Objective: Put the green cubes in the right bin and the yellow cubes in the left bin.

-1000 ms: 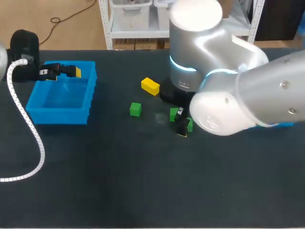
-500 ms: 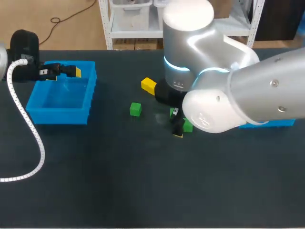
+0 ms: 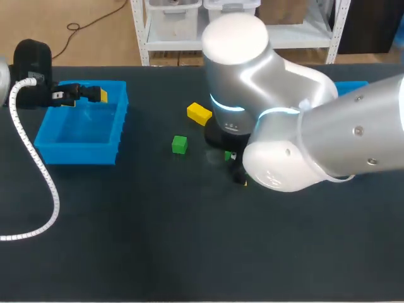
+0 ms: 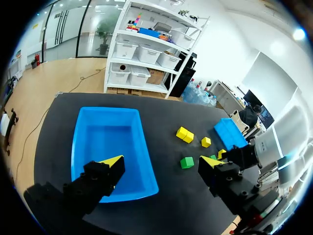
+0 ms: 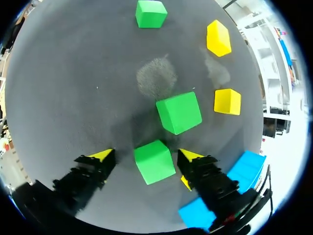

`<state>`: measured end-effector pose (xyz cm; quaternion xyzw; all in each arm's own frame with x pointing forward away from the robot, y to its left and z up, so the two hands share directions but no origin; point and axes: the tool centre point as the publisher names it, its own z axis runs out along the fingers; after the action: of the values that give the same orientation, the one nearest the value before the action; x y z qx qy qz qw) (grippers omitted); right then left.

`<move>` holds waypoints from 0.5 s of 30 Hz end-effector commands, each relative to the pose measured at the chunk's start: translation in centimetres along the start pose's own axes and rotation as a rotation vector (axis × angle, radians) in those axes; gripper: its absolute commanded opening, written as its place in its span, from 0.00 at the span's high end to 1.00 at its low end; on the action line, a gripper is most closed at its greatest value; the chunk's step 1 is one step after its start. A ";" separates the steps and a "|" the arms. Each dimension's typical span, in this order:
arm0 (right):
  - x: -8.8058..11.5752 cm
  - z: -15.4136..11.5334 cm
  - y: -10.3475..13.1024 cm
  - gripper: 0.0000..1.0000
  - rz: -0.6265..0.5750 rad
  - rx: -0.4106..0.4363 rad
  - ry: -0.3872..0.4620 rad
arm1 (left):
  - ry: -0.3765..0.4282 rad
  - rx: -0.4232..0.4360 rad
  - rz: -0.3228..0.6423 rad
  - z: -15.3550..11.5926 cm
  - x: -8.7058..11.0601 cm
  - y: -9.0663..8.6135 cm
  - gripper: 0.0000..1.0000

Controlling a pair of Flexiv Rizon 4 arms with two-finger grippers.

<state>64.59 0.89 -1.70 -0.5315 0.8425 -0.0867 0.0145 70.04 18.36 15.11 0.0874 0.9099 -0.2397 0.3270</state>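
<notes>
Right end effector [image 5: 145,155] is hanging low over the desk [image 5: 73,73] with its fingers spread. One green cube [image 5: 154,161] is sitting between the yellow tips, with neither tip pressing on it. In the head view the right arm [image 3: 297,145] is coming in from three o'clock and bending past the desk's middle, its big silver joints covering that spot. The left arm [image 3: 31,60] is entering from nine o'clock. The left end effector [image 3: 95,95] is hovering above the far rim of the left bin [image 3: 82,153], its fingers parted and holding nothing.

Three green cubes are showing in the right wrist view: the one between the fingers, a second green cube [image 5: 179,112] just ahead of it, and a third green cube [image 5: 150,13] well ahead. Two yellow cubes are showing clearly: the near yellow cube [image 5: 227,102] is lying just beside the second green one, and the far yellow cube [image 5: 218,37] is lying beyond it. All five are lying on the desk. Two blue bins are standing there, the left one around ten o'clock and the right bin [image 3: 350,86] around two o'clock, mostly hidden behind the arm.

Compared with a second ago, the right arm is sitting farther toward nine o'clock, hiding all but a sliver of the green cubes by its fingers and uncovering a corner of the right bin. The left arm is keeping its place.
</notes>
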 end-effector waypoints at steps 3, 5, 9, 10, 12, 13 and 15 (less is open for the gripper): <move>0.3 0.1 -0.2 1.00 0.023 0.012 -0.024 | -0.006 0.007 0.001 0.0 0.1 0.1 0.00; 0.4 -0.3 -0.5 1.00 0.039 0.015 -0.029 | -0.006 0.007 0.001 0.0 0.1 0.1 0.00; 0.8 -2.2 -1.0 1.00 0.060 0.030 -0.058 | -0.006 0.007 0.001 0.0 0.1 0.1 0.00; 1.0 -3.0 -1.2 1.00 0.069 0.036 -0.080 | -0.006 0.007 0.001 0.0 0.1 0.1 0.00; 1.3 -5.0 -1.9 1.00 0.105 0.050 -0.136 | -0.006 0.007 0.001 0.0 0.1 0.1 0.00; 1.6 -6.2 -2.6 1.00 0.143 0.059 -0.174 | -0.006 0.007 0.001 0.0 0.1 0.1 0.00; 2.6 -8.3 -4.5 1.00 0.250 0.091 -0.240 | -0.006 0.007 0.001 0.0 0.1 0.1 0.00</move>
<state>67.53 0.77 3.62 -0.4708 0.8751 -0.0769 0.0808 70.04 18.36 15.11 0.0874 0.9099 -0.2397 0.3270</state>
